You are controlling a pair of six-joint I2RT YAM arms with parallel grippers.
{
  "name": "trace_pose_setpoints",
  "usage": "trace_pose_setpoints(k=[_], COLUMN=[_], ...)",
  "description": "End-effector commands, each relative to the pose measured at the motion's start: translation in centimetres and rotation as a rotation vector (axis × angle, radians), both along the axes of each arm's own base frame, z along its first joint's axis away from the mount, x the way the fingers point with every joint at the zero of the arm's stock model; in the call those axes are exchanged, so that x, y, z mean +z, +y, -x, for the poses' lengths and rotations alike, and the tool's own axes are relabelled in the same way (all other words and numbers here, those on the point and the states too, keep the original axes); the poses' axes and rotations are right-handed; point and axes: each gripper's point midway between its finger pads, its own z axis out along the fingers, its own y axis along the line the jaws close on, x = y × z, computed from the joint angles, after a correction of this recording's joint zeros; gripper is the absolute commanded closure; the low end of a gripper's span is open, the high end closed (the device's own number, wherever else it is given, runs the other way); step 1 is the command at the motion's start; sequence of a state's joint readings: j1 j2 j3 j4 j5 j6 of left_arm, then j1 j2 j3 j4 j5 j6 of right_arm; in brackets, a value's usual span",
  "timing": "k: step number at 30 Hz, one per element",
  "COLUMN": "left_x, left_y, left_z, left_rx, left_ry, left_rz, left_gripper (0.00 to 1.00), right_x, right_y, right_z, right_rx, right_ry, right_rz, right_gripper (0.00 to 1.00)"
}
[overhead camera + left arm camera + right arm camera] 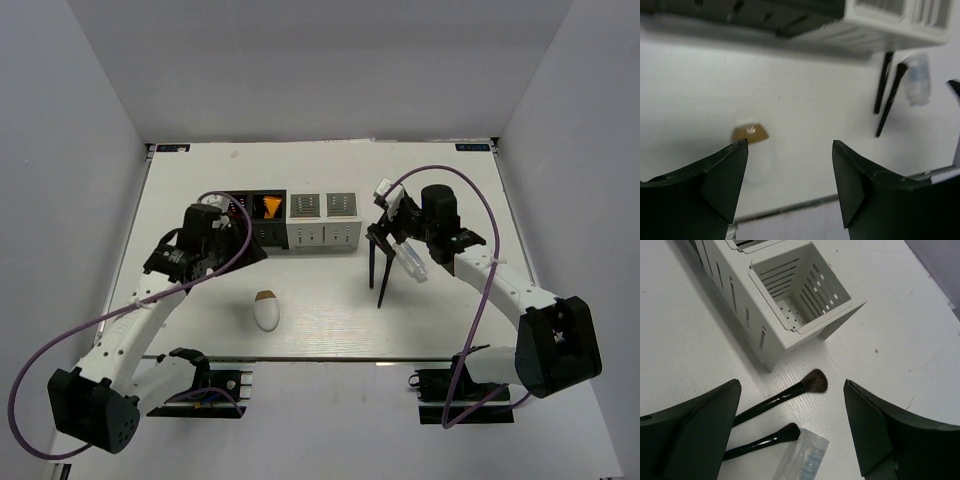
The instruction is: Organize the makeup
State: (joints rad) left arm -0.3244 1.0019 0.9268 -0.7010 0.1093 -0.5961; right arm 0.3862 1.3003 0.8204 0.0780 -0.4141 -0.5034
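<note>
A white egg-shaped piece (265, 312) (758, 162) with a brown tip lies alone on the table near the front. An orange wedge (271, 207) stands in the black organizer (252, 222). Two black brushes (372, 262) (785, 397) and a clear bottle (410, 262) (805, 460) lie side by side to the right of the white organizer (322, 222). My left gripper (243, 243) (790, 144) hovers in front of the black organizer, open and empty, with the egg-shaped piece beyond its left finger. My right gripper (388, 225) (791, 383) hangs open over the brush heads, holding nothing.
The black organizer (740, 15) and the white organizer (890, 25) (790, 295) stand in one row across the middle of the table. The nearest white compartment shows nothing inside. The table's front edge runs just in front of the egg-shaped piece.
</note>
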Motion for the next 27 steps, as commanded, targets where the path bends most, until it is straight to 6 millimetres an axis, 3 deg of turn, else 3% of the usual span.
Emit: trace_pose_setpoints(k=[1,7,12,16,27], left_x=[-2.4,-6.4,-9.1,-11.7,-14.6], left_y=[-0.4,-0.4,-1.4,-0.7,-1.6], left_z=[2.9,5.1,5.7,5.7,4.9], left_rx=[-0.013,0.002,-0.029,-0.004,-0.009], left_ry=[0.135,0.246,0.292,0.353,0.396], left_rz=[-0.006,-0.059,-0.129,-0.253,-0.377], left_gripper=[0.22,0.2,0.17,0.15,0.12], right_x=[0.9,0.3,0.3,0.5,-0.1], right_y=[-0.2,-0.4,-0.5,-0.7,-0.9], right_z=[0.2,0.6,0.6,0.5,0.8], right_rx=[-0.009,-0.018,-0.025,-0.03,-0.031], right_ry=[-0.011,0.005,0.006,-0.001,0.008], right_rz=[-0.011,-0.008,-0.005,-0.004,-0.003], right_gripper=[0.11,0.11,0.11,0.11,0.11])
